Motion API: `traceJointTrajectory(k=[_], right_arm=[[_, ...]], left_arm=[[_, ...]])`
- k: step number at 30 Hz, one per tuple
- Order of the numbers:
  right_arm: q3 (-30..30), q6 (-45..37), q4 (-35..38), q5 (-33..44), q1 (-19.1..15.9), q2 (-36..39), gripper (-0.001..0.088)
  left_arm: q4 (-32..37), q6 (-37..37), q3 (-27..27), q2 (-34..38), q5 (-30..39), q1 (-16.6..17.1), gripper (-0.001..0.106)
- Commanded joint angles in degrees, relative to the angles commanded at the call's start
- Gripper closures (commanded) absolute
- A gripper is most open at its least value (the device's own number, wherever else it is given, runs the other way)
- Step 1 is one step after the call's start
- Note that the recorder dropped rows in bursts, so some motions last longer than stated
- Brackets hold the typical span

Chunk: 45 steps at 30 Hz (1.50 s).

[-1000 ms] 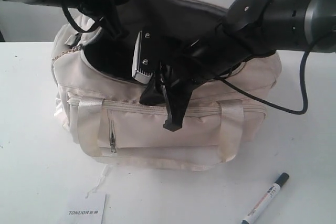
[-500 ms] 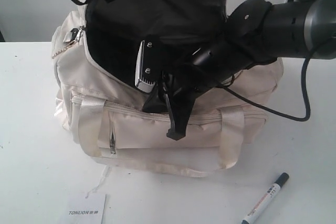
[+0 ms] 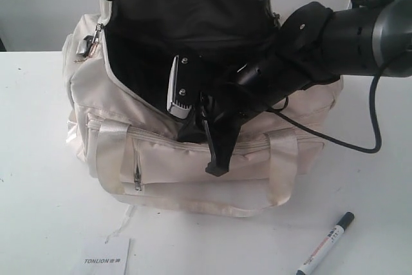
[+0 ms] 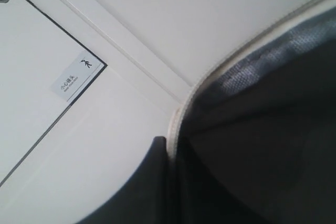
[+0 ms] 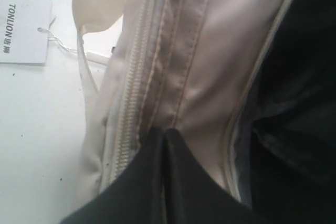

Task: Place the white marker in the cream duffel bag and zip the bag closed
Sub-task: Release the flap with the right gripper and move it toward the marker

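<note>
The cream duffel bag [image 3: 174, 169] stands mid-table with its top flap [image 3: 193, 4] raised, showing the black lining. My left gripper [image 4: 170, 142] is shut on the flap's cream piped edge [image 4: 231, 61], holding it up at the top left of the exterior view. My right gripper [image 3: 217, 170] hangs shut in front of the bag's front pocket, fingertips pressed together against the cream fabric [image 5: 210, 51] with nothing seen between them. The white marker [image 3: 325, 244] lies on the table at the front right, away from both grippers.
A flat white card printed TONLION [image 3: 106, 259] lies at the front left, tied to the bag by a thin string. The right arm [image 3: 335, 37] and its cable [image 3: 360, 146] cross above the bag's right end. The front pocket zip [image 5: 128, 93] runs beside my right fingers.
The flap now stands higher, opening the bag's mouth wider. The right gripper has stayed almost in place over the bag's front. The marker has not moved.
</note>
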Motion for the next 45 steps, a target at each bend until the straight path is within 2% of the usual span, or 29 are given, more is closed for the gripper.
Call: traceJointTrajectory(k=[2, 4, 7, 9, 11, 14, 21, 26, 29, 36, 39, 45], right_arm=[[0.00, 0.00, 0.00, -0.59, 0.00, 0.00, 0.0866], [0.00, 0.00, 0.00, -1.15, 0.00, 0.00, 0.0824], [0.00, 0.00, 0.00, -1.91, 0.00, -0.37, 0.0661], [0.00, 0.11, 0.00, -1.91, 0.00, -1.47, 0.0507], [0.00, 1.78, 0.00, -2.15, 0.00, -3.01, 0.0397], [0.00, 8.68, -0.19, -2.15, 0.00, -6.43, 0.0340], [0.00, 31.92, -5.46, 0.65, 0.00, -15.51, 0.0341], [0.00, 42.98, -10.96, 6.80, 0.00, -19.87, 0.0357], [0.00, 47.63, -16.40, 10.51, 0.00, -21.02, 0.0448], [0.00, 61.20, -27.23, 17.49, 0.00, -21.51, 0.0868], [0.00, 71.92, -34.05, 18.56, 0.00, -22.24, 0.0868], [0.00, 101.43, -48.25, 18.33, 0.00, -25.29, 0.0868]], left_arm=[[0.00, 0.00, 0.00, 0.00, 0.00, 0.24, 0.105], [-0.13, 0.00, 0.00, 0.00, 0.00, 0.23, 0.105], [-0.13, 0.00, 0.00, 0.00, 0.00, 0.23, 0.105], [-0.13, 0.00, 0.00, 0.00, 0.00, 0.23, 0.105], [-0.13, 0.00, 0.00, 0.00, 0.00, 0.23, 0.105], [-0.13, 0.00, 0.00, 0.00, 0.00, 0.23, 0.105], [-0.13, 0.00, 0.00, 0.00, 0.00, 0.23, 0.105], [-0.13, 0.00, 0.00, 0.00, 0.00, 0.23, 0.105], [-0.13, 0.00, 0.00, 0.00, 0.00, 0.23, 0.105], [-0.13, 0.00, 0.00, 0.00, 0.00, 0.23, 0.105], [-0.13, 0.00, 0.00, 0.00, 0.00, 0.23, 0.105], [-0.13, 0.00, 0.00, 0.00, 0.00, 0.23, 0.105]])
